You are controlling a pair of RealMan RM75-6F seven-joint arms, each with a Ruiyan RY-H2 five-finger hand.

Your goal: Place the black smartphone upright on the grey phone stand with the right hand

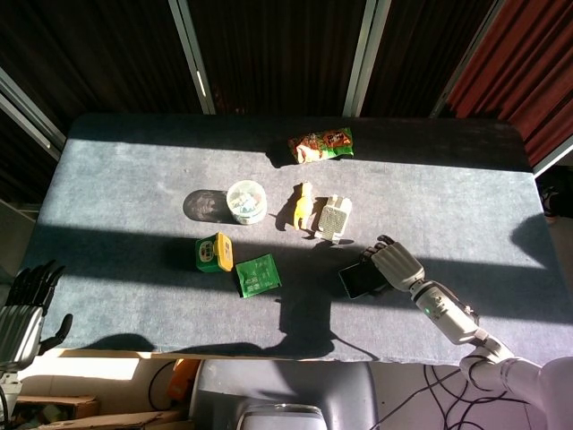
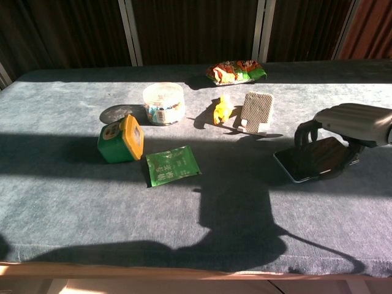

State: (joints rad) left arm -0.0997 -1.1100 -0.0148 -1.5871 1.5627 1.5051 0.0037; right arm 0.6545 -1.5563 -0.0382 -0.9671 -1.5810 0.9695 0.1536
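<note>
My right hand grips the black smartphone from above and holds it tilted a little off the table, screen up. The grey phone stand stands upright up and to the left of the phone, with a gap between them. My left hand hangs off the table's front left corner in the head view, fingers apart, holding nothing; the chest view does not show it.
A yellow toy figure stands just left of the stand. Further left are a round clear tub, a green box with a yellow lid and a green sachet. A snack bag lies at the back.
</note>
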